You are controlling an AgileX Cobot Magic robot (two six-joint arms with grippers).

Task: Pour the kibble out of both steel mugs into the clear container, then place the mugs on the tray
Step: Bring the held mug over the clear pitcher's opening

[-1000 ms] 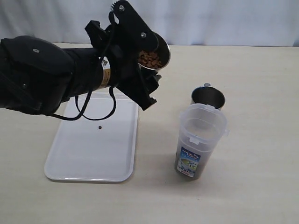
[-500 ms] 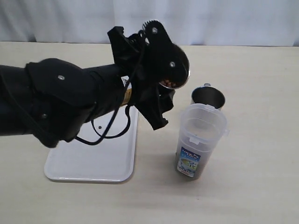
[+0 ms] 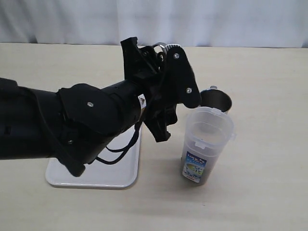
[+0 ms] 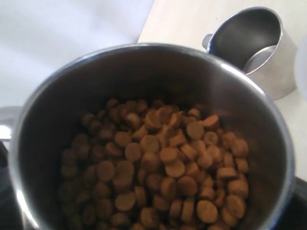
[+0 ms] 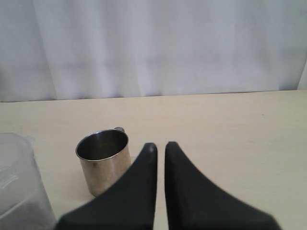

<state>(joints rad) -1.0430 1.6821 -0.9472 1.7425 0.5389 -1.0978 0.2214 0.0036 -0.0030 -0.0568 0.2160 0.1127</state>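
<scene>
My left gripper (image 3: 182, 83) is shut on a steel mug (image 4: 144, 52) and holds it in the air just left of the clear container's (image 3: 207, 139) rim. Its black fingers (image 3: 186, 89) hide nearly all of that mug in the exterior view. The left wrist view shows the held mug holding a heap of brown kibble (image 4: 163, 163). A second steel mug (image 3: 214, 101) (image 5: 103, 160) stands empty on the table right behind the container. Something dark lies low in the container. The white tray (image 3: 91, 171) lies partly under my left arm. My right gripper (image 5: 158, 146) is shut and empty, away from the standing mug.
A pale wooden table (image 3: 269, 183) carries everything, and a white curtain (image 3: 240, 19) hangs behind it. My bulky left arm (image 3: 72, 125) covers the left half of the scene and most of the tray.
My left arm has swung right and down with the mug, from above the tray to beside the container's rim. The mug's open mouth no longer faces the exterior camera.
</scene>
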